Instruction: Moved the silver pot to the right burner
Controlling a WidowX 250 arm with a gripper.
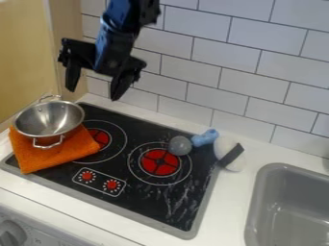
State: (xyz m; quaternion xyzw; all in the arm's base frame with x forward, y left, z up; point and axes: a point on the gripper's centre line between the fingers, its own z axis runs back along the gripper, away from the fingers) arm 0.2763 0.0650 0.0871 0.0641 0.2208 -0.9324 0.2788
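Observation:
The silver pot [49,118] stands upright on an orange cloth [61,153] at the stove's left side, its two loop handles pointing to the back and the front. The cloth covers part of the left burner [98,138]. On the right burner [159,162], a grey round object touches the back right edge. My gripper [94,91] hangs open above the back left of the stove, up and to the right of the pot, with nothing between its fingers.
A grey and blue toy [204,138] lies at the stove's back right, beside a white object with a black band [229,153]. The grey sink [289,211] is at the right. A tiled wall [244,77] runs behind the counter.

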